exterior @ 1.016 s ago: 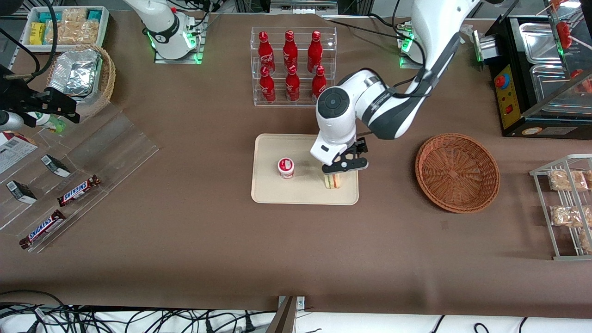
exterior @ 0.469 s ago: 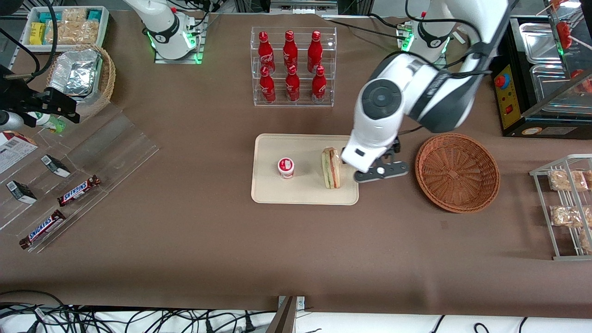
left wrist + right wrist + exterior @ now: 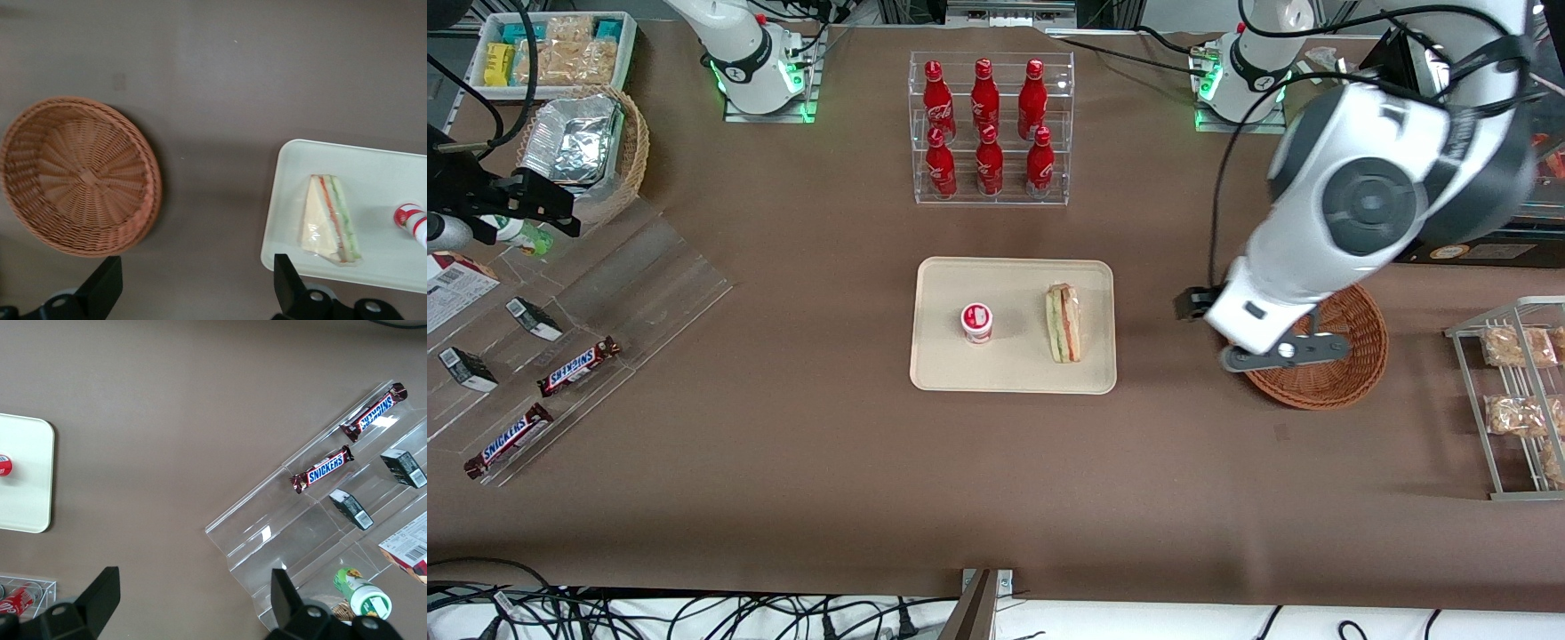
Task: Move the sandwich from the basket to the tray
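The sandwich [image 3: 1064, 324], a wrapped wedge of white bread with red and green layers, lies on the cream tray [image 3: 1014, 369], toward the tray's basket end. It also shows in the left wrist view [image 3: 330, 220] on the tray [image 3: 387, 173]. The reddish-brown wicker basket [image 3: 1352, 351] stands empty beside the tray and shows whole in the left wrist view [image 3: 80, 177]. My left gripper [image 3: 1276, 353] is raised high over the basket's rim nearest the tray. It is open and empty [image 3: 197, 290], with bare table between its fingers.
A small white cup with a red lid [image 3: 977, 322] stands on the tray beside the sandwich. A clear rack of red bottles [image 3: 990, 129] stands farther from the camera. A wire snack rack [image 3: 1516, 400] and a black appliance [image 3: 1414, 191] lie toward the working arm's end.
My gripper rose from the sandwich on the tray and swung away toward the basket. The sandwich stays lying on the tray.
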